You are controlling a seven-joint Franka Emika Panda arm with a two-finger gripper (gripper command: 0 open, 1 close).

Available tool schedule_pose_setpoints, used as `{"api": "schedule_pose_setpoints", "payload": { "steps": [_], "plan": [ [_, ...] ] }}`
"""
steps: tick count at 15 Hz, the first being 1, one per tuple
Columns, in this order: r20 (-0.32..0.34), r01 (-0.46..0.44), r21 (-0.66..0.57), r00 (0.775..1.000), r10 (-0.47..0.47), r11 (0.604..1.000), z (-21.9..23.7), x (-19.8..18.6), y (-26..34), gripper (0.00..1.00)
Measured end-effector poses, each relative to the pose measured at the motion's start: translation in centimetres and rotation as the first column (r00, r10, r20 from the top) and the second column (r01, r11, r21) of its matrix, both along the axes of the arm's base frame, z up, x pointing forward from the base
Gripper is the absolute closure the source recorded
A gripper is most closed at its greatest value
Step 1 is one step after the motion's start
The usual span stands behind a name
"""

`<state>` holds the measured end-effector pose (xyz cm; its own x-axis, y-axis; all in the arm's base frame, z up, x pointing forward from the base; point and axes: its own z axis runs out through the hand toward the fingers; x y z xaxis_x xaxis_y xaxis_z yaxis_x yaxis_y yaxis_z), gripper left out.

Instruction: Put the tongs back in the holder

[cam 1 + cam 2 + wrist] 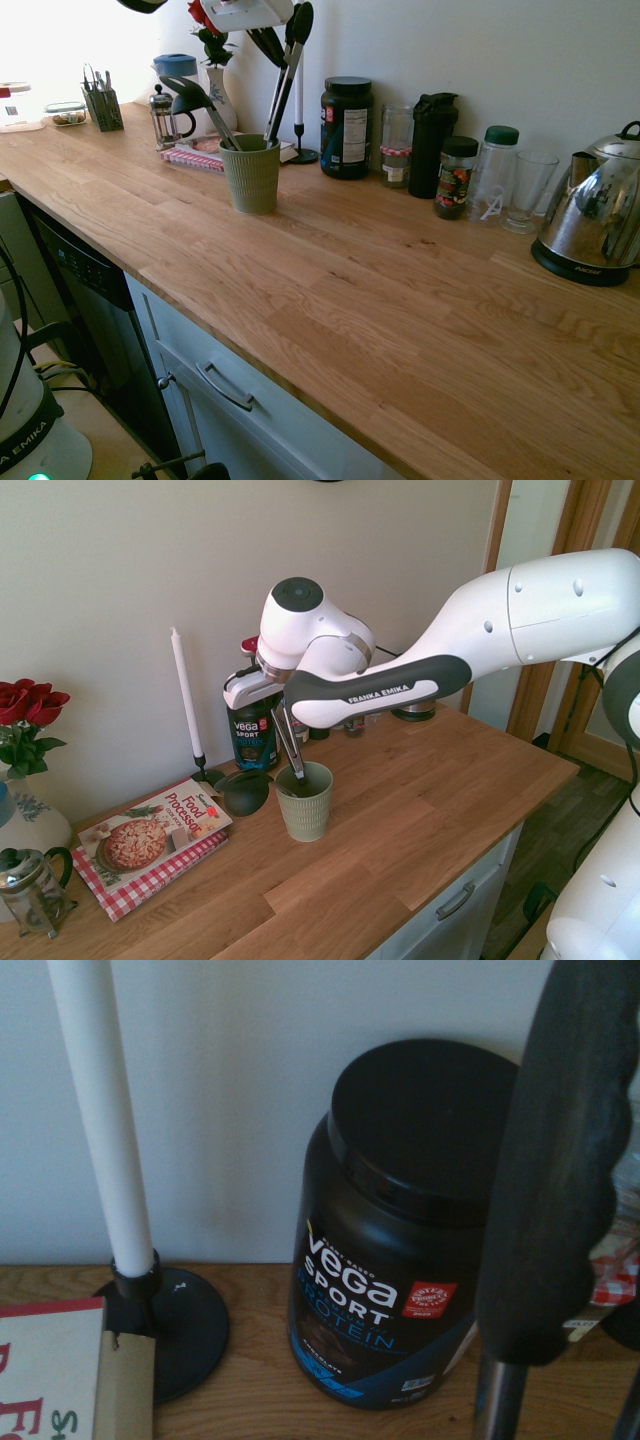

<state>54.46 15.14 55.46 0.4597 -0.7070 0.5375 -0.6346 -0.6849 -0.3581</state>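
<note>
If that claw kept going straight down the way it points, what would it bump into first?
Probably the green cup directly beneath. The gripper points down, holding the tongs, whose lower ends already sit inside the cup beside a black ladle. Depth is hard to judge, so the ladle's handle might touch first.

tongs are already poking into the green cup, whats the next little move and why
Probably open the gripper and let go, then lift straight up. In the second exterior view the tongs already have their lower end inside the holder, beside the black ladle, with the gripper at their upper end. The holder stands upright on the wooden counter, so they should settle against its rim.
</note>
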Motion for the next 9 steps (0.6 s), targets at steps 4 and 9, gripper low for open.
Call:
{"api": "schedule_pose_setpoints", "payload": {
  "steps": [4,9],
  "plan": [
    [0.011,-0.003,0.000,1.000,0.003,1.000,-3.5,-0.7,-0.1,1.00],
    [-0.030,-0.003,0.004,1.000,0.003,1.000,-6.3,-2.9,-0.6,0.00]
  ]
}}
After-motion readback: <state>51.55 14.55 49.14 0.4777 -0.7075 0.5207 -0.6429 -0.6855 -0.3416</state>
